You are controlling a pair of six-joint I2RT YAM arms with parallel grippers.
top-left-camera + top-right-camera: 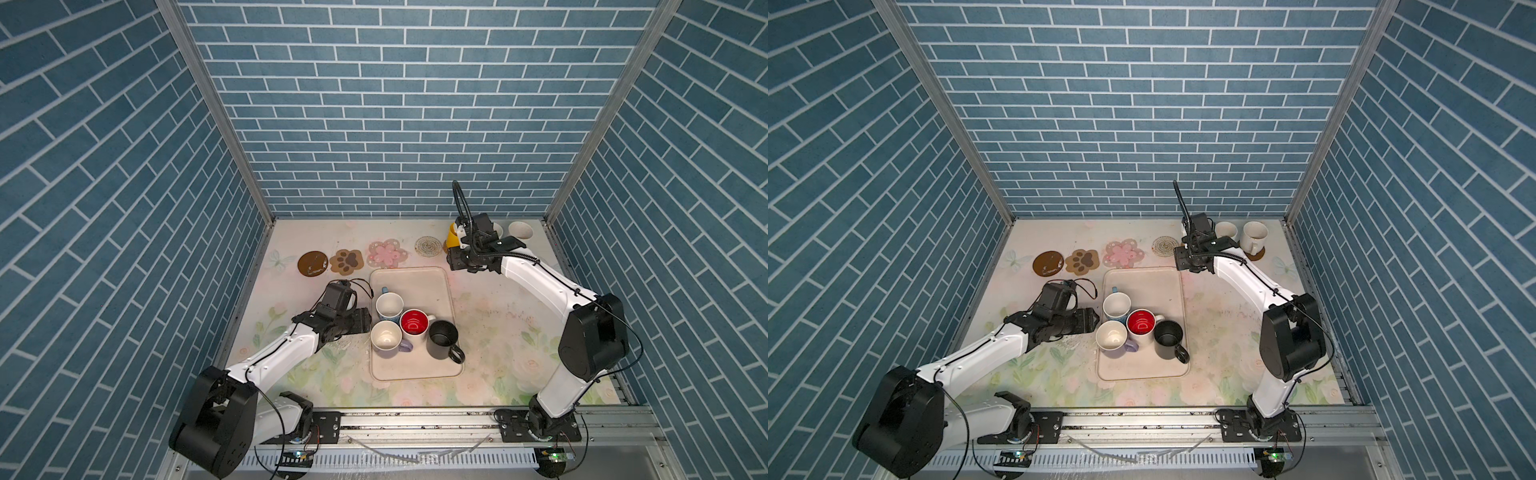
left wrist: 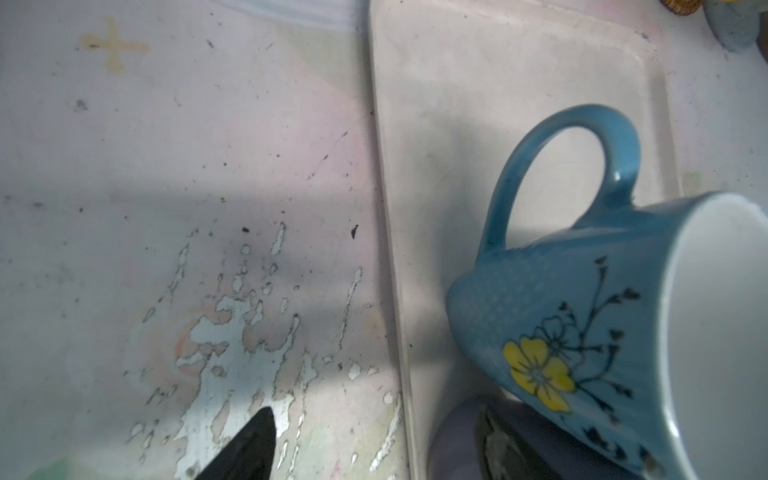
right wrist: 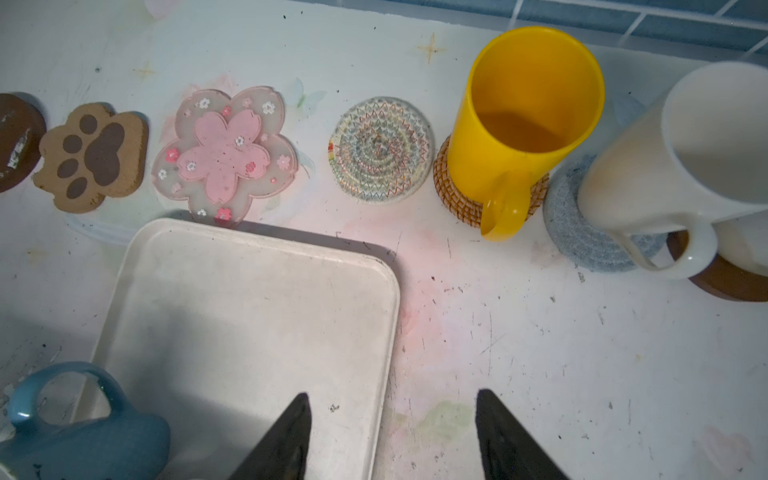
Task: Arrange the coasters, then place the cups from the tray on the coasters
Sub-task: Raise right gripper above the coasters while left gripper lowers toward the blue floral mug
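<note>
On the cream tray (image 1: 415, 278) stand the light blue cup (image 1: 389, 306), the red-inside cup (image 1: 414, 322), the lavender cup (image 1: 386, 338) and the black cup (image 1: 442, 338). My left gripper (image 1: 368, 321) is open across the tray's left rim; one finger overlaps the lavender cup (image 2: 453, 440), and I cannot tell whether they touch. The brown disc (image 3: 16, 141), paw (image 3: 93, 156), pink flower (image 3: 224, 153) and patterned round coasters (image 3: 382, 149) lie bare. The yellow cup (image 3: 528, 112) stands on rattan (image 3: 457, 199), a cream cup (image 3: 685, 158) on blue knit (image 3: 582, 237). My right gripper (image 3: 392, 432) hangs open and empty over the tray's far right corner.
A second cream cup (image 1: 1254, 236) stands on a brown disc (image 1: 1255, 253) at the back right corner. Blue brick walls close in the back and both sides. The flowered tablecloth (image 1: 519, 332) shows right of the tray and in front of it.
</note>
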